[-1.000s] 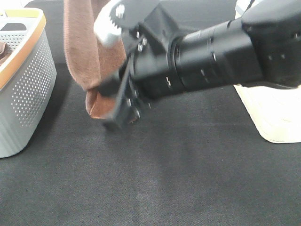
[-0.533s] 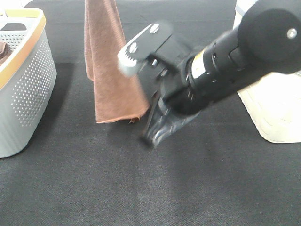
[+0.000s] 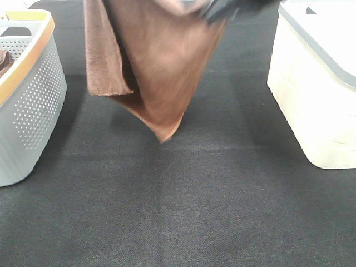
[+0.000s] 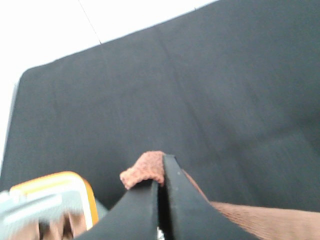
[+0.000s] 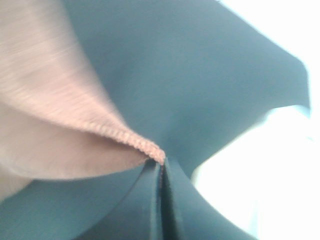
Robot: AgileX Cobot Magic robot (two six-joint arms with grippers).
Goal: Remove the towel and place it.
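The reddish-brown towel (image 3: 156,67) hangs from the top of the exterior view, spread between two held corners, its lowest corner just above the black table. My left gripper (image 4: 161,172) is shut on one towel corner (image 4: 145,169); it is out of frame in the exterior view. My right gripper (image 5: 161,167) is shut on the stitched hem of another corner (image 5: 135,142); only a blurred bit of it (image 3: 222,8) shows at the top edge of the exterior view.
A grey perforated basket with an orange rim (image 3: 28,100) stands at the left, a darker brown cloth (image 3: 4,60) inside. A cream bin with a grey lid (image 3: 317,83) stands at the right. Black cloth covers the table (image 3: 183,211).
The right arm has risen out of the middle of the view, still holding a towel corner. The towel now hangs spread wide instead of in a narrow fold.
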